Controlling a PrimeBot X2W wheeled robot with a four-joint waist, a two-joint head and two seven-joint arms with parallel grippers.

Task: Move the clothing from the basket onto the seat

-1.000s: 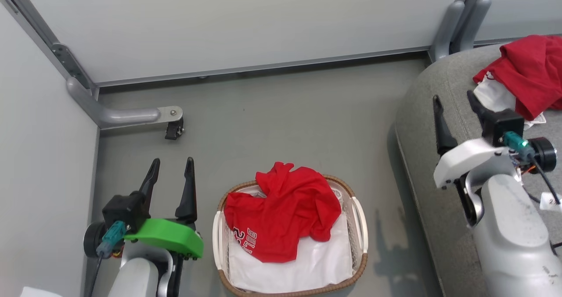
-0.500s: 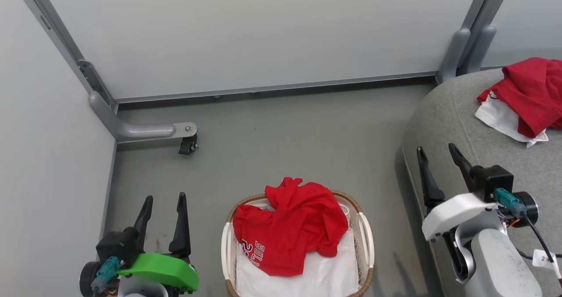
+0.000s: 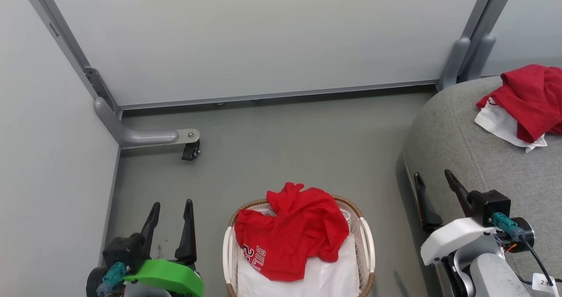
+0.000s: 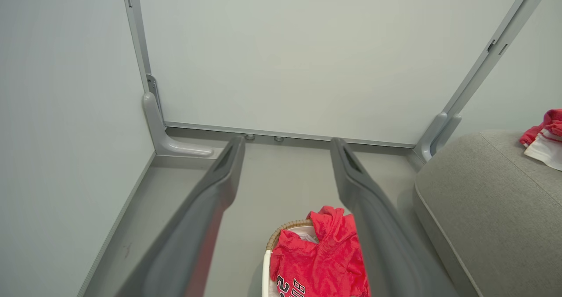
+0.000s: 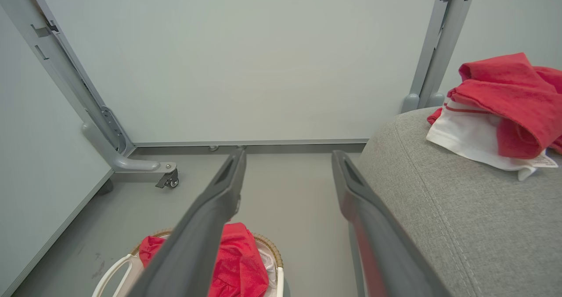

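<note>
Grey floor (image 3: 285,148), pale wall panels behind. Half done: red-white garment (image 3: 527,99) lying on seat (image 3: 483,174); red jersey (image 3: 294,235) left in basket (image 3: 365,244), atop white liner (image 3: 316,279). Left gripper (image 3: 172,203), right gripper (image 3: 432,174) spread wide, empty, either side of basket

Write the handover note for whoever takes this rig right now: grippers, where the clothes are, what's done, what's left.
Left gripper: open, empty, low to the left of the basket.
Right gripper: open, empty, at the seat's edge nearest the basket.
Red-and-white garment: lying on the seat, far right in the head view.
Red jersey: crumpled in the basket, on top of the white liner sheet.
Done: one garment is on the seat.
Left: lift the jersey out of the basket and put it on the seat; the liner stays.
</note>
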